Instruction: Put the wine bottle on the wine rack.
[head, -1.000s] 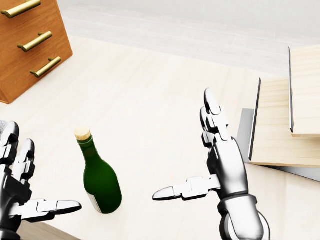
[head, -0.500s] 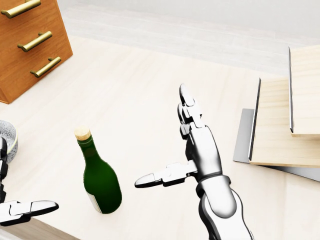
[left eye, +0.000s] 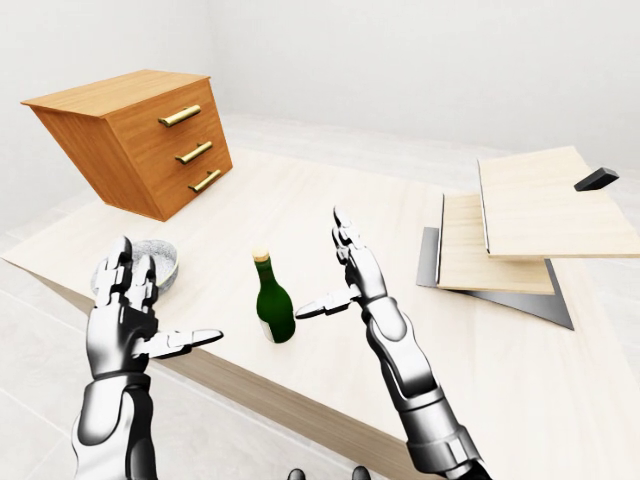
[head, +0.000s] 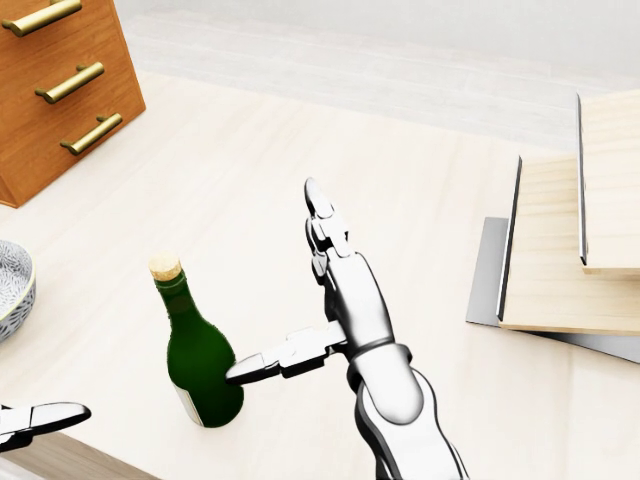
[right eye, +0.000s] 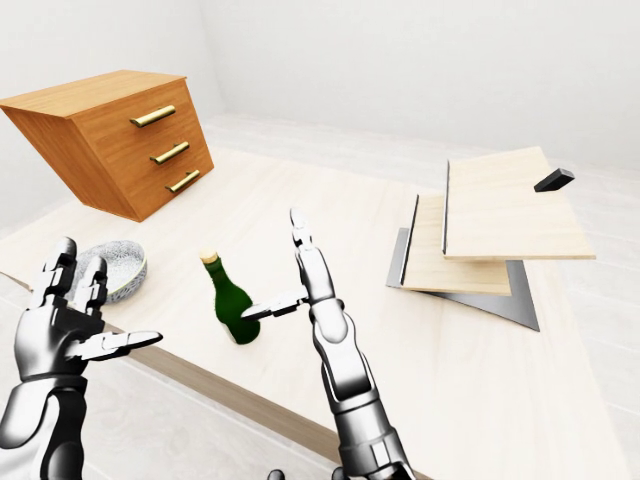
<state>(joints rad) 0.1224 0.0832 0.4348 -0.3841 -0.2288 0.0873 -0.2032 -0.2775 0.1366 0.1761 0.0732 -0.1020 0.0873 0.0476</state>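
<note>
Wine bottle (head: 198, 355) stands upright on the tabletop (head: 300, 170) at lower left of the head view, ungrasped: my right hand (head: 325, 300) is spread open just beside it, thumb nearly touching, and the stepped wooden wine rack (left eye: 510, 225) at right awaits.

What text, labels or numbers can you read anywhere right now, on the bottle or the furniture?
None can be read.
wine bottle: plain green glass with a cork; a pale patch shows low on its side, but no lettering can be made out.
drawer chest: only brass handles, no writing.
wooden rack boards: bare wood, no marks.
bowl: a grey speckled pattern, no text.
</note>
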